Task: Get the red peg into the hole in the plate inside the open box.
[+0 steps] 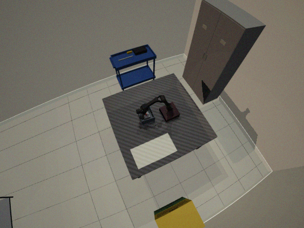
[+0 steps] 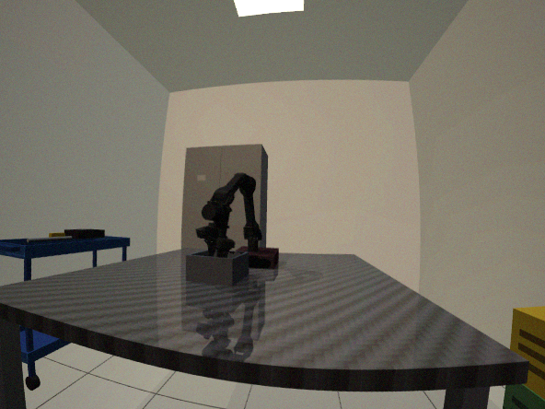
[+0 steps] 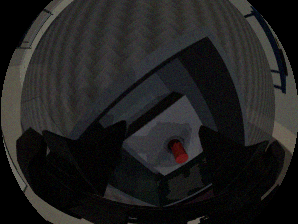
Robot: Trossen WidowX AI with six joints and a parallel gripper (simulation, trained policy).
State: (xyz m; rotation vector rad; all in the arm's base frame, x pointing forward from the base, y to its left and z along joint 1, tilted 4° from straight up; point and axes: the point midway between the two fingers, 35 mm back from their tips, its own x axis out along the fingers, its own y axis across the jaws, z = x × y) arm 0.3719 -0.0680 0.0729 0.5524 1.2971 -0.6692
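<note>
The red peg stands in the hole of the light grey plate at the bottom of the open grey box. Its upper part sticks up out of the hole; how deep it sits cannot be told. My gripper is open over the box, its dark fingers apart on either side of the peg and not touching it in the wrist view. The peg is hidden by the box wall in the exterior view.
The arm's dark red base stands beside the box on the striped table. A white sheet lies near the table's edge. A blue cart and a tall cabinet stand beyond the table.
</note>
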